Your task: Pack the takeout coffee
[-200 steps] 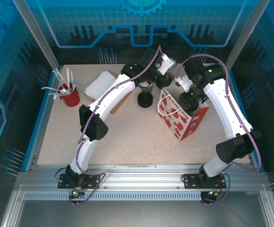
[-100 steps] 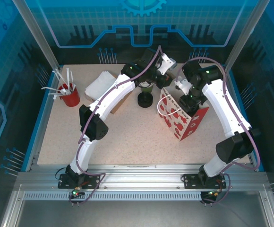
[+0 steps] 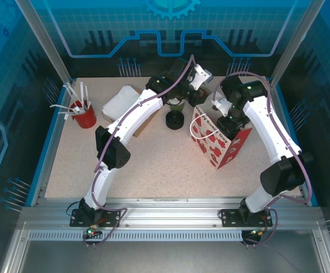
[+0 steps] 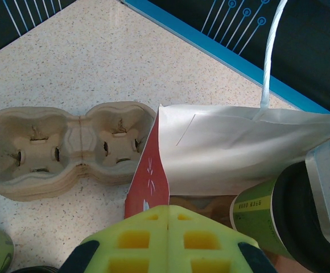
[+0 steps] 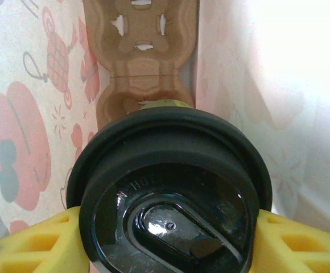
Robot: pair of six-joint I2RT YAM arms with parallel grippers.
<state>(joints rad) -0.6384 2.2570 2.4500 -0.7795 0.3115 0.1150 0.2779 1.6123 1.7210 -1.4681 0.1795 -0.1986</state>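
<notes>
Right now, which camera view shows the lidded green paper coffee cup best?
Right wrist: the black-lidded green paper cup sits close and centred, held by the right tool inside the red-and-white paper gift bag. The left wrist view catches its green side and lid edge. In the top external view the right arm covers it.

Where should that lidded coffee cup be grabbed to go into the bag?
Grip the cup at its round top by the black lid, from above, a finger on each side: it stands upright and the bag opens upward. The right gripper holds it so.
</notes>
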